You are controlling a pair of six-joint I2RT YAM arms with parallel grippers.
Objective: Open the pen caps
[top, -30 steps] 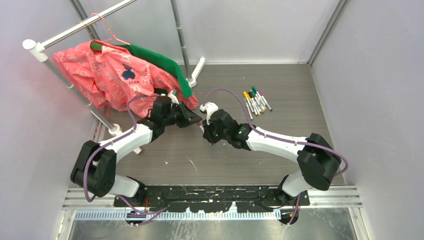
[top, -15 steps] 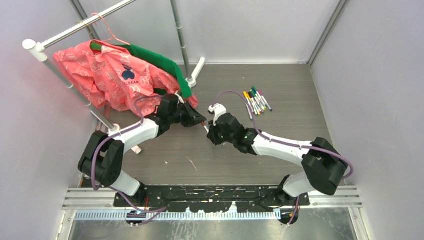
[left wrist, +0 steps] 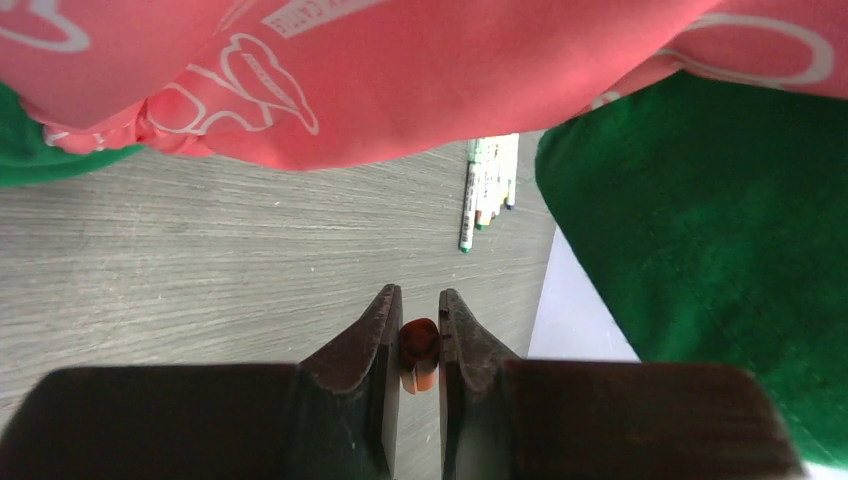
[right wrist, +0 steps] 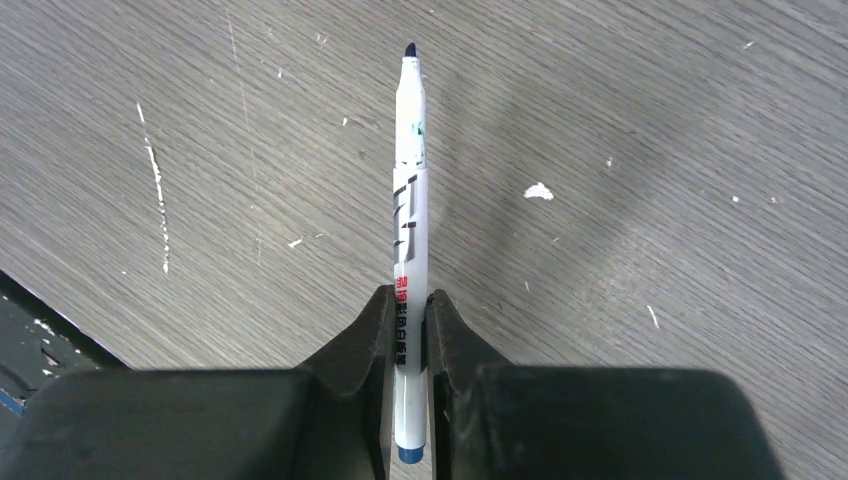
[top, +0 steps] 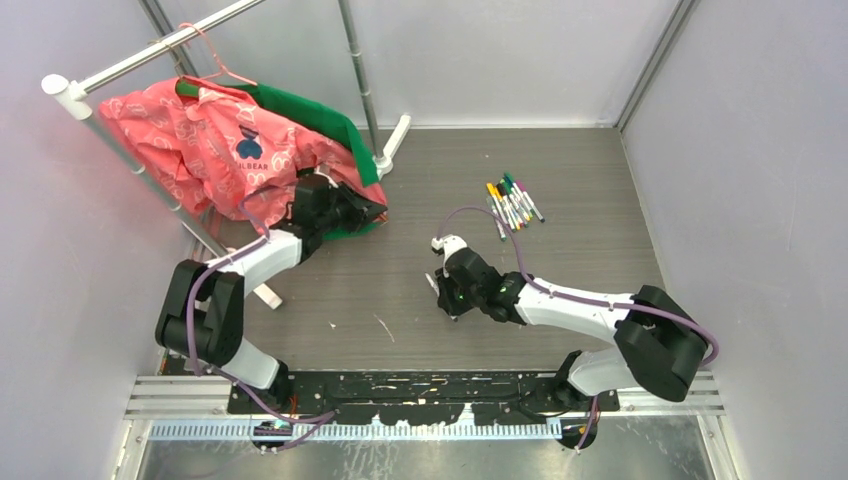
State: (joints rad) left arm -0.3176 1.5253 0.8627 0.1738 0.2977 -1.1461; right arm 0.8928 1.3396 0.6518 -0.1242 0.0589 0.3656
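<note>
In the top view, the left arm is folded at its elbow at 9 o'clock. Its forearm is reached toward 2 o'clock, so that the left gripper [top: 360, 212] is set at the hem of the pink garment [top: 215, 150] and the green garment [top: 320, 118] hung on the rack [top: 120, 70]. In the left wrist view a red cap [left wrist: 420, 345] is seen pinched between the jaws, clear of the table [left wrist: 200, 260]. The right arm is bent at 4 o'clock and its forearm laid toward 9 o'clock, with the right gripper [top: 437, 283] low over the table's centre. Its jaws are closed on a white pen [right wrist: 410, 180], whose dark tip is bared and pointed away from the camera. Black marks and red characters are printed on the barrel; they cannot be read. White lettering on the pink garment is too small to read. The remaining pen caps [top: 505, 186] are seated on pens piled at 1 o'clock.
</note>
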